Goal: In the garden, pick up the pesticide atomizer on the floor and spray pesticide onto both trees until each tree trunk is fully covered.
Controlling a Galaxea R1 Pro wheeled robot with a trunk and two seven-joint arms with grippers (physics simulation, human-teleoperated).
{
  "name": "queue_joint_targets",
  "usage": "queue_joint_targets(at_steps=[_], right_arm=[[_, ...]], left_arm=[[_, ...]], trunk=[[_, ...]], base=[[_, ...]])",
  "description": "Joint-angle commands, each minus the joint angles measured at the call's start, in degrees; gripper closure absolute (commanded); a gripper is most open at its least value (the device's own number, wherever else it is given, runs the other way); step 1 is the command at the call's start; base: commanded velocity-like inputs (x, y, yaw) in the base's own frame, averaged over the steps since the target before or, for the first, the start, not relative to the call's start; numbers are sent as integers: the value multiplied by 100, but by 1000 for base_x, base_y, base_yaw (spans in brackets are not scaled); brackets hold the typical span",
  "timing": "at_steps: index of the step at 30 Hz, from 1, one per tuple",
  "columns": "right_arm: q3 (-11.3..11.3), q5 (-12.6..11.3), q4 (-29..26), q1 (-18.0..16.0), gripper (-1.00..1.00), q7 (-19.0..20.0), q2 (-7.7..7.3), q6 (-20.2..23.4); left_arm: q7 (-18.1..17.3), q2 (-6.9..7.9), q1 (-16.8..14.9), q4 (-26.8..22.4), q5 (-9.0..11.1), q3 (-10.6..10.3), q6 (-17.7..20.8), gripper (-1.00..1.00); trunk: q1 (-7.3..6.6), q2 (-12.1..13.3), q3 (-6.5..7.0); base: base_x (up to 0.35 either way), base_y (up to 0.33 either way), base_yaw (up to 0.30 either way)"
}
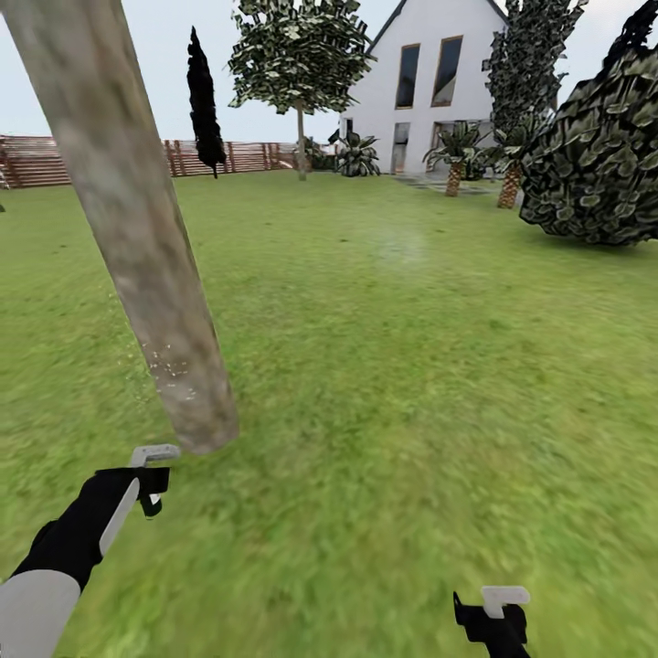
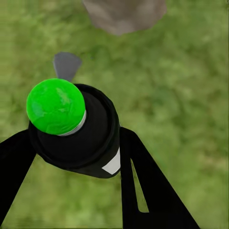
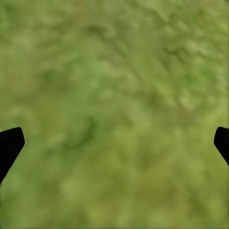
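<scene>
The pesticide atomizer (image 2: 90, 143), a dark body with a bright green ball and a grey nozzle, sits between the black fingers of my left gripper (image 2: 76, 157), which is shut on it. In the head view that left gripper (image 1: 146, 480) hangs low over the grass, just short of the foot of a thick, mottled beige-brown tree trunk (image 1: 137, 228). Pale specks dot the trunk's lower part. The trunk's base (image 2: 124, 14) lies beyond the atomizer. A second leafy tree (image 1: 300, 137) stands far back by the fence. My right gripper (image 1: 493, 621) (image 3: 114, 143) is open over bare grass.
Lawn spreads to the right and ahead. A large dark bush (image 1: 594, 155) stands at the right, scaly palms (image 1: 454, 160) and a white house (image 1: 429, 82) at the back, a black conifer (image 1: 205, 100) and a wooden fence (image 1: 55, 160) at the far left.
</scene>
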Motion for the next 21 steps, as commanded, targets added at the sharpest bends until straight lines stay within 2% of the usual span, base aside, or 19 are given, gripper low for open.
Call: queue_joint_targets(at_steps=[1,7,9,10,13,21], right_arm=[[-29,61,2,-4,-100,-27,0,-19],[-30,61,-1,-4,-100,-27,-9,-16],[-30,61,-1,-4,-100,-27,-9,-16],[-30,61,-1,-4,-100,-27,-9,-16],[-29,61,-1,-4,-100,-27,-9,-16],[-29,61,-1,-4,-100,-27,-9,-16]], left_arm=[[41,-1,-3,72,60,0,-47,100],[59,-6,-4,142,60,9,-92,100],[251,-12,-4,141,60,10,-93,100],[462,-17,-4,142,69,11,-93,100],[576,-31,-4,140,108,6,-93,100],[586,-45,-4,143,133,1,-93,100]], trunk=[[0,-2,-5],[0,-2,-5],[0,-2,-5],[0,-2,-5],[0,-2,-5],[0,-2,-5]], base=[[177,-118,66],[227,-160,11],[239,-168,0],[239,-168,0],[239,-168,16],[215,-194,225]])
